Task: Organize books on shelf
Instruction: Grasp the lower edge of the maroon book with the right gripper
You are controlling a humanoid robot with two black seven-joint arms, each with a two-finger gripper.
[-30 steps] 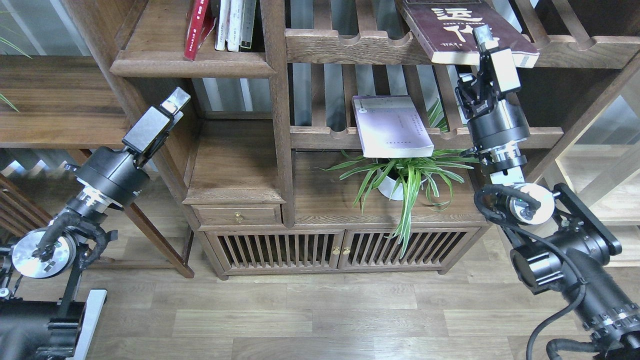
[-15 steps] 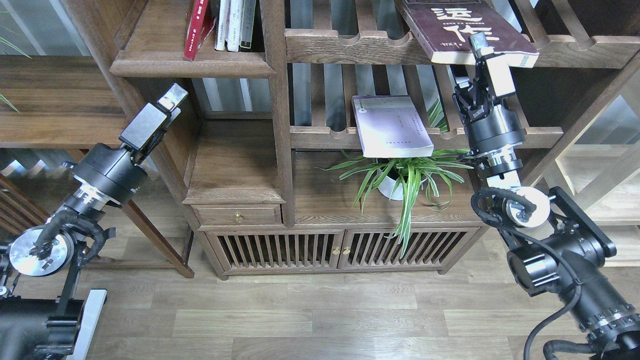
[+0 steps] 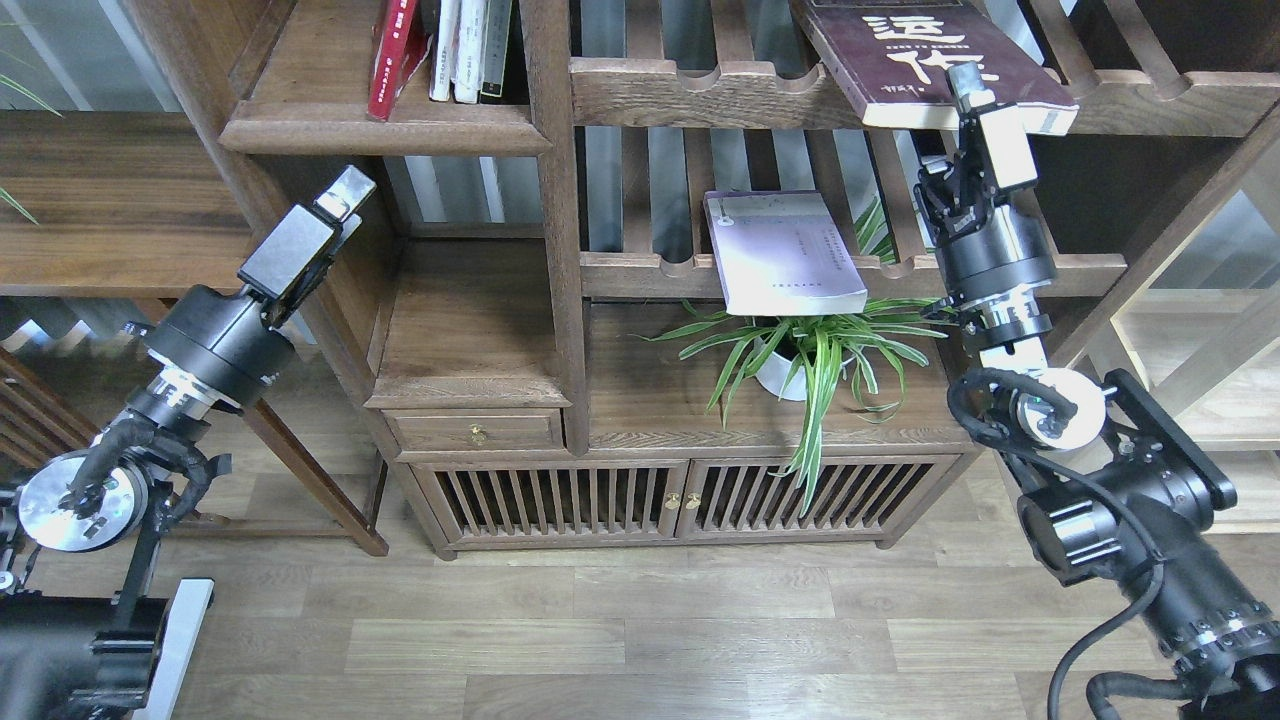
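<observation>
The right gripper (image 3: 972, 88) is raised to the lower front edge of the maroon book (image 3: 925, 55), which lies flat on the upper slatted rack (image 3: 700, 90) and overhangs its scalloped rail. The fingers are seen end-on against the book, so it cannot be told how far they are open or whether the edge is already pinched. The step in hand is judged to be the taking of this book from the rack. For the next move, a firm hold on the overhanging edge is needed, and then the book must be drawn out and carried to the left without being caught on the rail. The lavender book (image 3: 785, 250) is laid on the lower slatted rack (image 3: 640, 272), tilted, with its front corner past the rail and above the potted plant (image 3: 810, 350). On the solid shelf (image 3: 385, 130) at the upper left, the red book (image 3: 393, 55) is leaned against a few upright books (image 3: 470, 45); room is left on its left side. The left gripper (image 3: 345, 200) is held below this shelf, near the post of the bookcase; nothing is seen in it, but its opening cannot be told.
</observation>
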